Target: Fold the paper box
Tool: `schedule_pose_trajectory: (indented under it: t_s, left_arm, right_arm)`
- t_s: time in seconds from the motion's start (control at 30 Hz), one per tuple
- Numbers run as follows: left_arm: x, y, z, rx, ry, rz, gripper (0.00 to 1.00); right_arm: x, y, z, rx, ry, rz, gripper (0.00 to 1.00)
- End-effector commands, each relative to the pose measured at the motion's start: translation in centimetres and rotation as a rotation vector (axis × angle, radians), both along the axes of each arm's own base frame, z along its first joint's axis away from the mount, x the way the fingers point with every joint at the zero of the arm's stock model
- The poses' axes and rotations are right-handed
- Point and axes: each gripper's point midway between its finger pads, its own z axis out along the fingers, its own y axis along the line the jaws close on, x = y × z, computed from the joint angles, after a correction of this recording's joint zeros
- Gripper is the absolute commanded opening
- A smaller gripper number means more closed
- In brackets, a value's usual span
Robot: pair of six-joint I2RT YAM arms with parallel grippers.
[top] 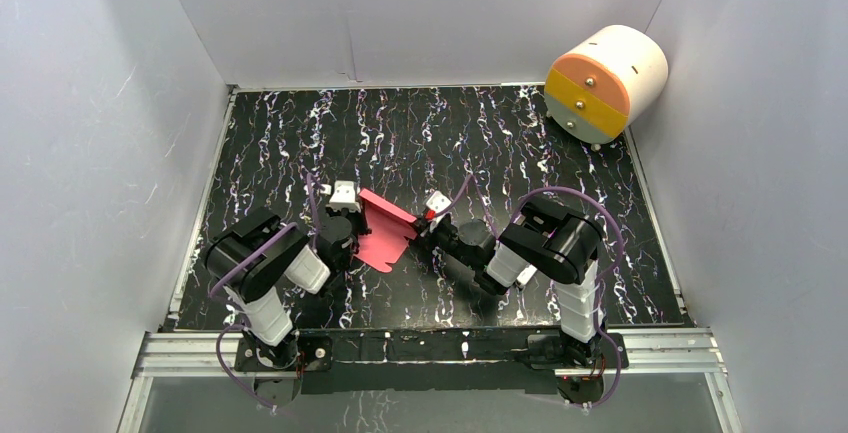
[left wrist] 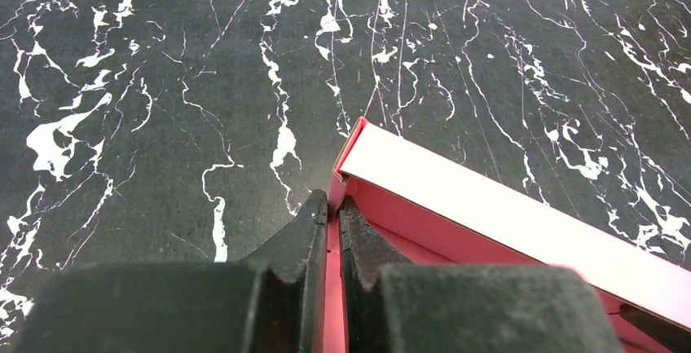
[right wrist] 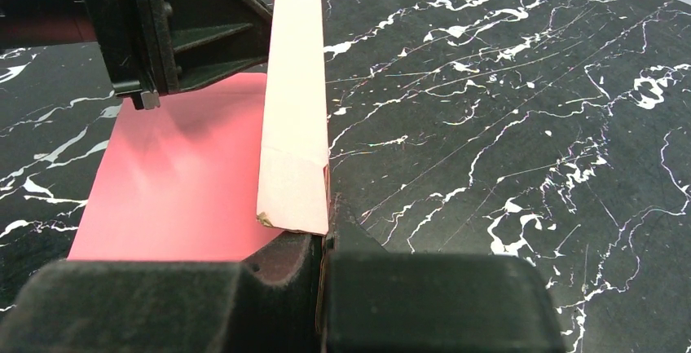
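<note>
One paper box (top: 385,235), of thin pink-red card, lies on the bench (top: 450,133) between the two pincers, with one long wall raised. The left pincer (left wrist: 332,210) is clamped on one end of that wall and the right pincer (right wrist: 323,243) on the other. The card is judged light, flexible and easily creased, so it is best gripped close to the fold lines. One white-and-orange cylinder (top: 605,83) stands well beyond the right pincer.

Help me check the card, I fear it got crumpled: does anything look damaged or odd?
Yes. In the right wrist view, the paper box's raised white-backed flap has a scuffed, dented corner near the right fingers and a faint diagonal crease above it. Nothing else stands out.
</note>
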Motion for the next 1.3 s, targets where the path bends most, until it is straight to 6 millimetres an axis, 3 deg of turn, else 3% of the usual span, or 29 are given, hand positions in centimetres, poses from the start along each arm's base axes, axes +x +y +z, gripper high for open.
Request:
schedule_pose_trajectory:
  t_s: [0.0,0.13,0.23,0.33,0.57,0.97,1.27]
  left_arm:
    - [0.5,-1.4,0.8,-0.015,-0.037,-0.043,0.0]
    - [0.6,-1.8,0.4,-0.032,-0.037,-0.05,0.02]
    - [0.6,-2.2,0.3,-0.048,-0.037,-0.067,0.2]
    - [0.3,-2.0,0.5,-0.05,-0.054,-0.078,0.25]
    - [-0.3,-1.4,1.0,-0.07,-0.053,-0.126,0.26]
    - [1.3,-0.3,2.7,-0.1,-0.101,-0.122,0.26]
    - [2.5,-0.6,3.4,-0.122,-0.127,-0.152,0.26]
  right_arm:
    - [-0.5,1.1,1.8,0.045,-0.035,0.049,0.04]
    - [-0.7,1.3,1.7,0.046,-0.025,0.059,0.04]
    - [-0.7,1.2,1.6,0.048,-0.024,0.056,0.04]
    - [-0.3,0.7,1.8,0.056,-0.026,0.021,0.04]
    - [0.0,0.6,1.8,0.056,-0.037,0.005,0.06]
    - [-0.2,0.7,1.5,0.048,-0.04,0.022,0.06]
    - [-0.5,0.9,1.6,0.049,-0.046,0.041,0.06]
